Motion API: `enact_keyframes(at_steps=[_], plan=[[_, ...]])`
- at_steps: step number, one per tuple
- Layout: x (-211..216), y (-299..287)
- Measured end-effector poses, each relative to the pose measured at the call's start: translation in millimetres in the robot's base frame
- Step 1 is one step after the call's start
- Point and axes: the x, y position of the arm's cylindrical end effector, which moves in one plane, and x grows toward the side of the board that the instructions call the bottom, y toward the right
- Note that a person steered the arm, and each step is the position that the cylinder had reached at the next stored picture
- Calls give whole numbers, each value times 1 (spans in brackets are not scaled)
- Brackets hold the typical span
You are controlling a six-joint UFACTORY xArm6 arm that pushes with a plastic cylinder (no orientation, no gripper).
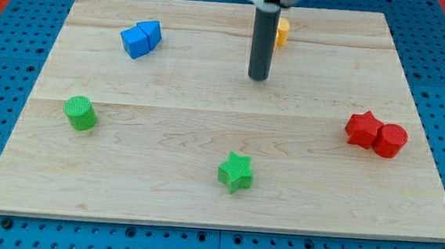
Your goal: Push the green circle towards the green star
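My tip [258, 77] sits toward the view's top of the board [201, 209], touching nothing; it is a bare rod, so there is nothing to open, close or grip with. The green circle [79, 113] lies well off to the view's left of my tip and somewhat lower, near the board's left edge. The green star [236, 172] is almost straight below my tip, toward the view's bottom.

To do this well, I judge I should swing the tip round to the circle's far left, slightly above it, then push down and rightward along the line through circle and star, keeping contact centred so the round block does not roll off sideways.

The path between them looks free. The blue blocks [140, 39] sit to my tip's upper left, just off my approach, so I would pass below them. An orange block [282, 31] peeks out just behind the rod. The red star [363, 128] and red cylinder [390, 141], touching each other, are far to the right and irrelevant.
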Motion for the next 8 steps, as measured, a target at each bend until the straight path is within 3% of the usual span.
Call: enact_keyframes(at_steps=[1, 3, 5, 6, 7, 8], plan=[[33, -42], [3, -151], [12, -258], [28, -292], [57, -291], [57, -274]])
